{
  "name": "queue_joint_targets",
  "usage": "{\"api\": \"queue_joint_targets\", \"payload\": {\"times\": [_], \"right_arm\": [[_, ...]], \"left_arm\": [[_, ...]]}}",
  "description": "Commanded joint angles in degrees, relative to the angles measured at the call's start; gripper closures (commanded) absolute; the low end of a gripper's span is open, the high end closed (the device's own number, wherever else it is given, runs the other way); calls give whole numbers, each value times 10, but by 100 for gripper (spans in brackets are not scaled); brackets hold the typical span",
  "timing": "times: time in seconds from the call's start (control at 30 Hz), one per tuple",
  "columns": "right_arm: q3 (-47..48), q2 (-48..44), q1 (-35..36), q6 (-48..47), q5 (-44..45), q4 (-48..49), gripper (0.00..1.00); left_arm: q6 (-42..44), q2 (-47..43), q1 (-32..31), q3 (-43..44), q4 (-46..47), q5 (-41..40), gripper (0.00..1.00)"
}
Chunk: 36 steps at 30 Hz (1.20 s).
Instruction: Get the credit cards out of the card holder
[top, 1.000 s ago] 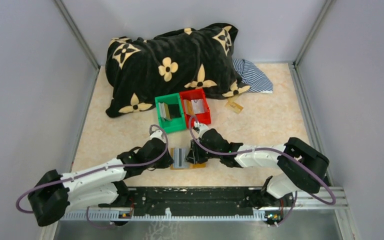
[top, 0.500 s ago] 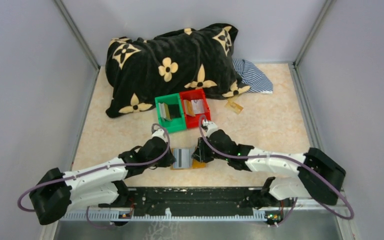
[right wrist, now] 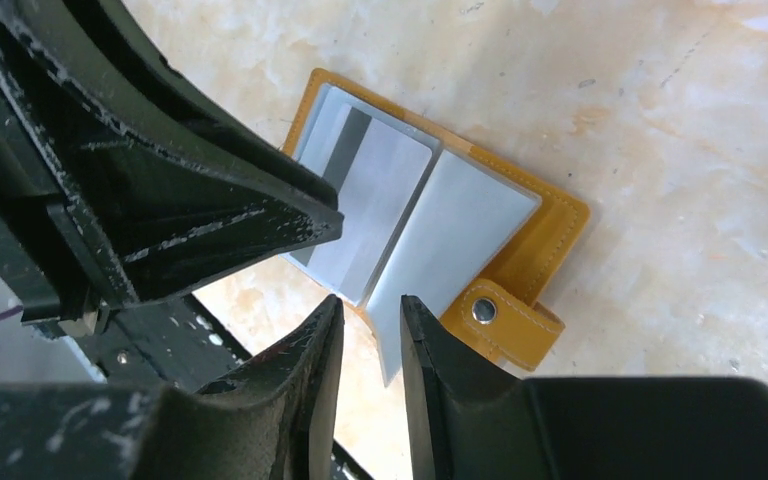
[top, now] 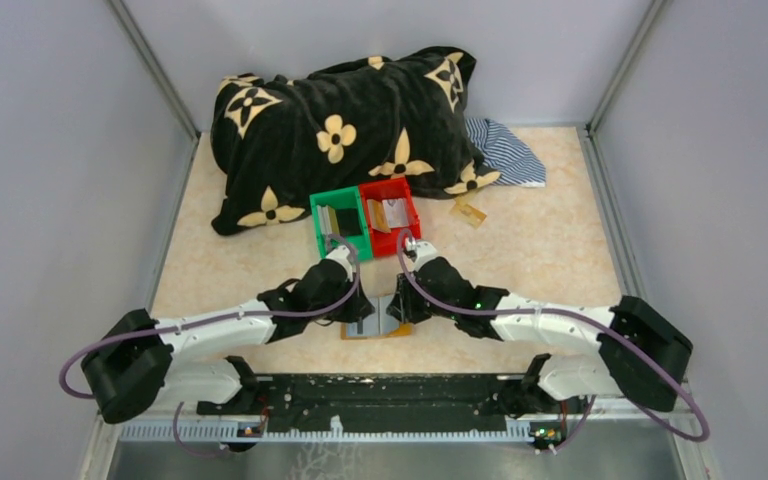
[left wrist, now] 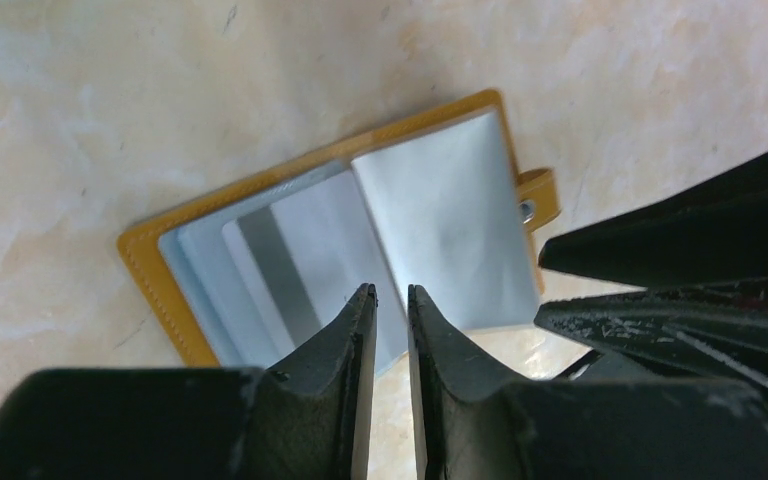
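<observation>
Early in extraction, the tan leather card holder [left wrist: 430, 130] lies open on the beige marbled desk [left wrist: 160, 90], a silvery grey plastic credit card [left wrist: 300, 250] pocketed, left end effector [left wrist: 390, 295] narrowly parted and empty, right end effector [right wrist: 368, 305] astride a grey leaf [right wrist: 450, 230], grip unclear; next, probably pinch the card's edge.

We see a mustard-tan card holder [left wrist: 430, 215] with silvery grey sleeves, a silver credit card [left wrist: 285, 265] with a dark grey stripe, a cream marbled table [top: 550, 250], a black pillow [top: 340, 110] patterned with cream flowers, a green bin [top: 317, 232], a red bin [top: 415, 225] and a blue-and-white striped cloth [top: 508, 152].
</observation>
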Motion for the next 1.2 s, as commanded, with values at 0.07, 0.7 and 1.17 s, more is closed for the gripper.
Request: {"api": "queue_joint_targets", "payload": {"times": [0.07, 0.7, 1.17], "right_arm": [[32, 65, -6, 10, -48, 95, 70], [-37, 177, -17, 86, -115, 259, 53], [-93, 199, -40, 120, -157, 398, 72]], "left_arm": [[-15, -45, 9, -56, -11, 6, 76], [-30, -37, 27, -146, 21, 3, 77], [-35, -7, 28, -165, 54, 10, 78]]}}
